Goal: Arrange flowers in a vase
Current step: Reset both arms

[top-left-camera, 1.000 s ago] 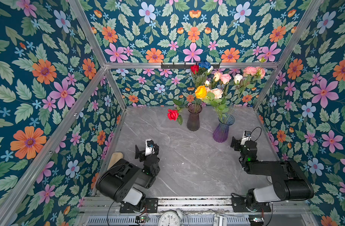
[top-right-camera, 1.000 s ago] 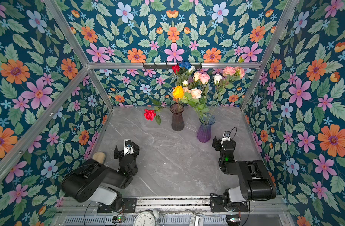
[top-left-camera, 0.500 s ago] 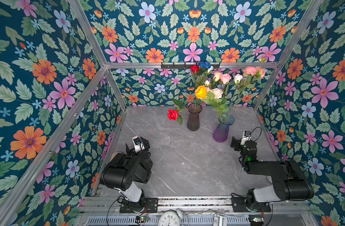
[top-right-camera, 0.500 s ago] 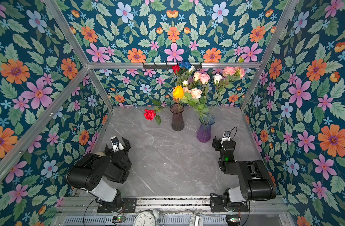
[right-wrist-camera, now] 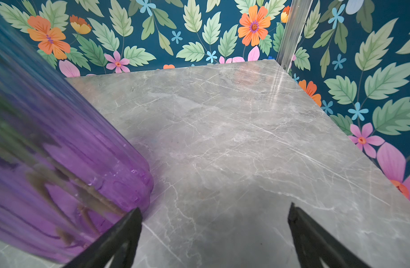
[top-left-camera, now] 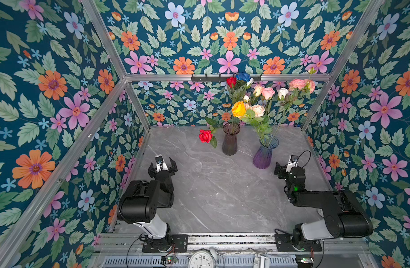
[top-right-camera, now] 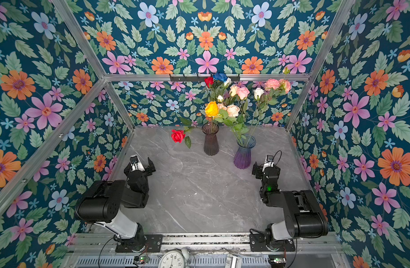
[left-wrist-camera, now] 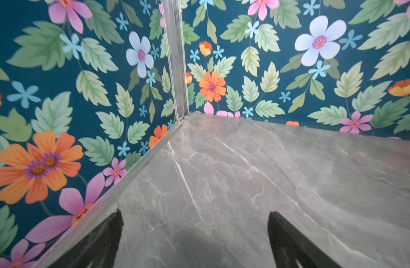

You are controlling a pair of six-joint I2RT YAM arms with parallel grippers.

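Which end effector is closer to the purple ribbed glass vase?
Right. The right end effector sits beside the purple ribbed glass vase; the left end effector is across the grey marble table.

A grey, marble-patterned tabletop (top-left-camera: 222, 197) with thin white veins formed the floor of the enclosure. Two ribbed glass vases stood upright on it near the far edge. Reading the table as a clock face from its centre, a smoky dark vase (top-left-camera: 230, 143) stood at twelve o'clock. A purple vase (top-left-camera: 264, 155) stood at about one o'clock, slightly nearer the middle. They were close together but not touching. In the right wrist view, the purple vase's (right-wrist-camera: 60, 174) base sat flat on the marble.
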